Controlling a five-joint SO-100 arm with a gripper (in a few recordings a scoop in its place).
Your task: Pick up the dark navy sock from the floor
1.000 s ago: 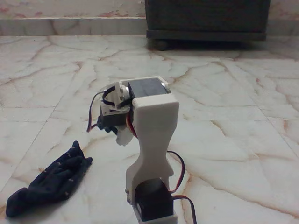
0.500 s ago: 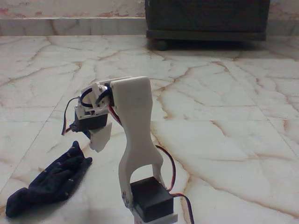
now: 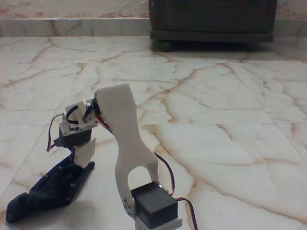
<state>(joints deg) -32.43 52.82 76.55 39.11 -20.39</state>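
Your gripper (image 3: 82, 154) has swung left and down, now at the dark navy sock's (image 3: 50, 189) upper end near the floor's (image 3: 230, 120) lower-left corner; jaws part open. Grasp imminent.

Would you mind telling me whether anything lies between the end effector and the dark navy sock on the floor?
Nothing visible does. In the fixed view the end effector hangs right at the upper end of the dark navy sock, which lies flat on the floor. Only bare tile surrounds the sock; the dark cabinet stands far behind.
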